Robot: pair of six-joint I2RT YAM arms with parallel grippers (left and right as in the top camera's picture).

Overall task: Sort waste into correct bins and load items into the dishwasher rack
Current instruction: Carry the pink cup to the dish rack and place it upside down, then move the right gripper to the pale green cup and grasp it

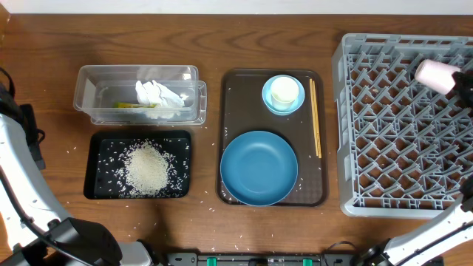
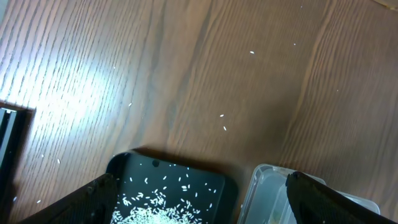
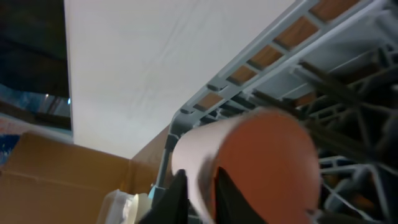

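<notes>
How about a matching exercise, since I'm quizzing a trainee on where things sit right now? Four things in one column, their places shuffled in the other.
Things:
1. white rice pile
2. crumpled white napkin
3. pale pink cup
4. white cup

Places:
A. inside the light-blue bowl
B. at the far right corner of the grey dishwasher rack
C. in the black tray
D. in the clear tub

Pairs: 1-C, 2-D, 3-B, 4-A
</notes>
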